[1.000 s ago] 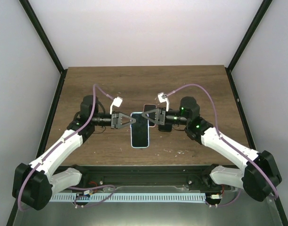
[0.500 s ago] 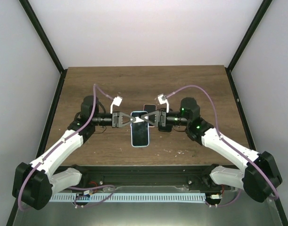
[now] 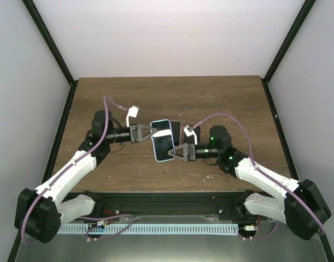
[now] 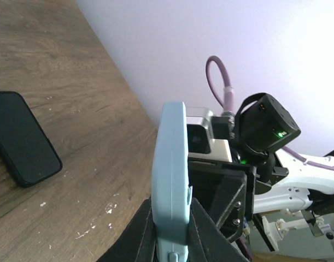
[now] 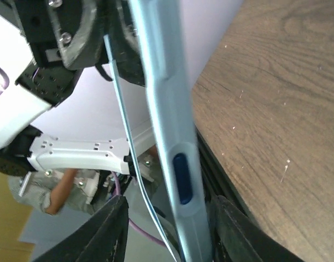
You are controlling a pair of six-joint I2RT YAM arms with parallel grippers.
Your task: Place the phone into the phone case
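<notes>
Left wrist: the left gripper (image 4: pixel 172 229) clamps the phone case (image 4: pixel 171 158) edge-up above the table (image 4: pixel 74 71); another phone (image 4: pixel 22 139) lies flat nearby (screen dark). The right gripper (image 5: pixel 172 229) straddles its other end, grip unclear; I'd lay it open-side up first

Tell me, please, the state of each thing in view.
Phone case: with a phone in it, tilted, held at one end.
Other phone: outside the case, lying flat on the table.
Left end effector: shut on the phone case.
Right end effector: closing on the phone case.
</notes>
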